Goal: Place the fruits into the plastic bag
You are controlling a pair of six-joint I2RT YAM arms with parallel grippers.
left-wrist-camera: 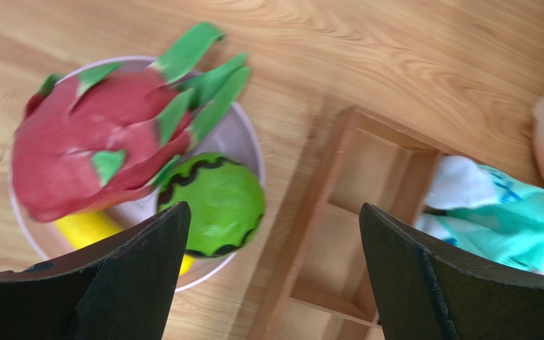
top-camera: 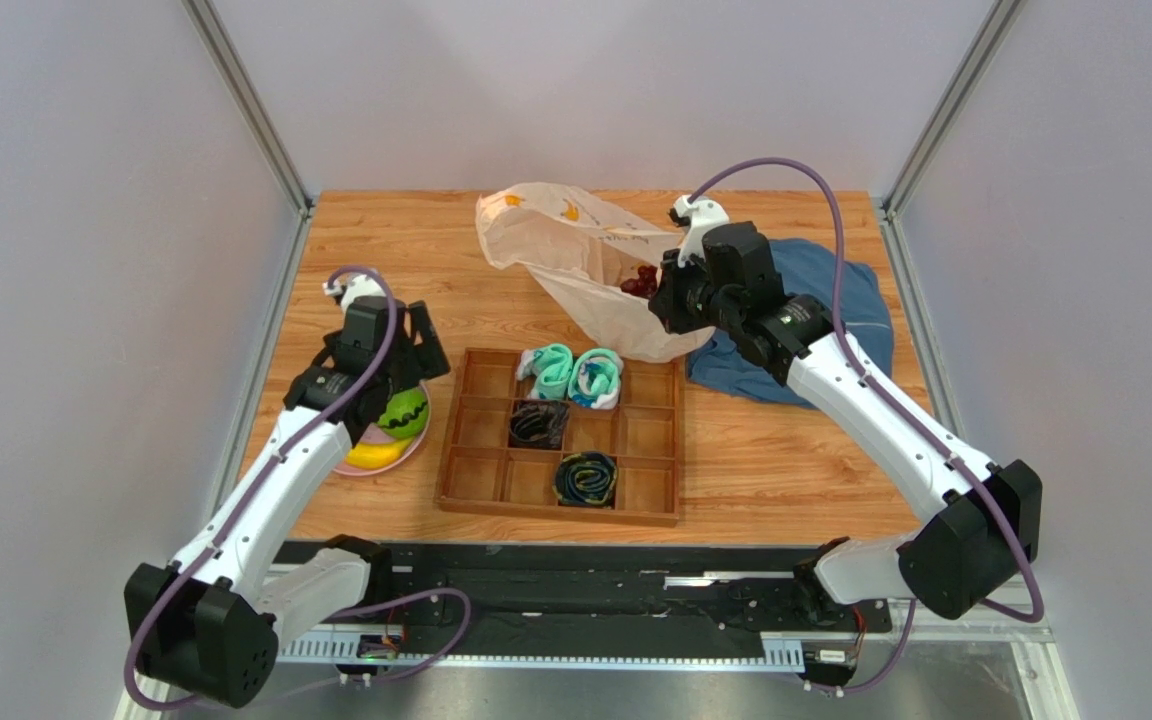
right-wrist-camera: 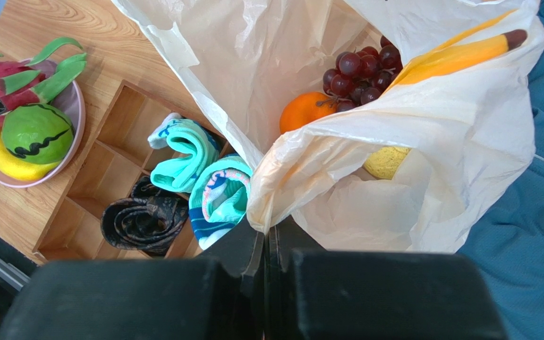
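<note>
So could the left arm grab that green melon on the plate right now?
Probably yes. The left gripper is open just above the plate, and the green melon lies uncovered on top; only the dragon fruit crowds one side.
</note>
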